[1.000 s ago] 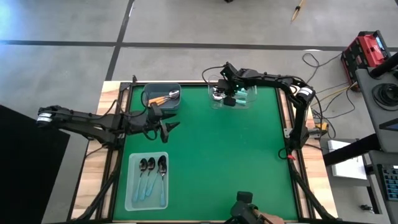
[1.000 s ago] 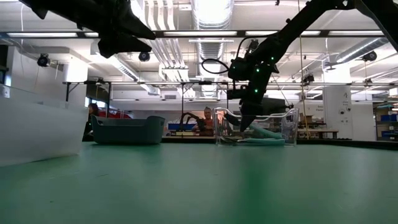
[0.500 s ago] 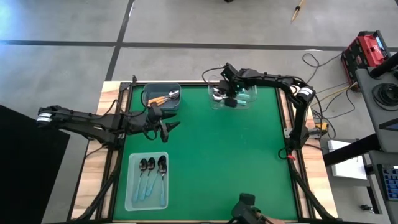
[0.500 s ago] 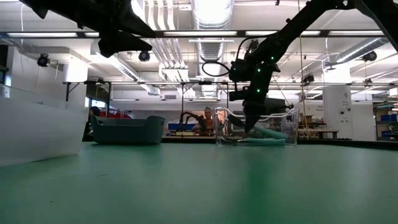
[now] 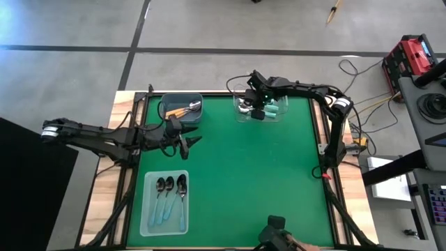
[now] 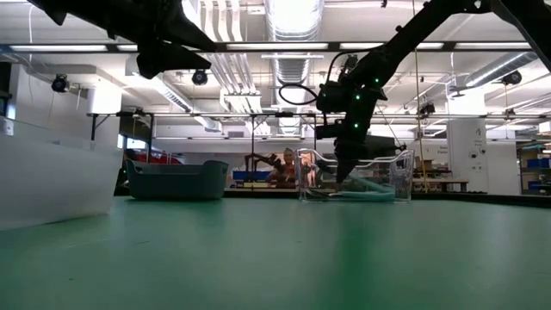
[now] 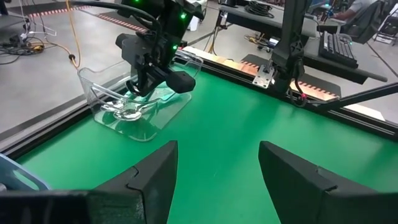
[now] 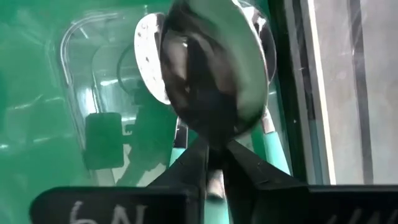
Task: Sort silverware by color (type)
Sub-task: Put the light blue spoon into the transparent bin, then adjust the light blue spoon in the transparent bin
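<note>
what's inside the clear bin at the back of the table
The clear bin holds teal spoons, silver bowls together. The right gripper hangs over it, shut on a spoon, hiding part of the pile, so no count is possible.

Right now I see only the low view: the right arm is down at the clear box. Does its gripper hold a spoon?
Observer: Yes. The right wrist view shows the right gripper shut on a spoon with a silver bowl, above the teal-handled spoons lying in the clear box.
Operator: And the left gripper, is it open?
Observer: Yes, open and empty. In the high view, the left gripper hovers over the green mat, between the dark bin and the pale tray.
</note>
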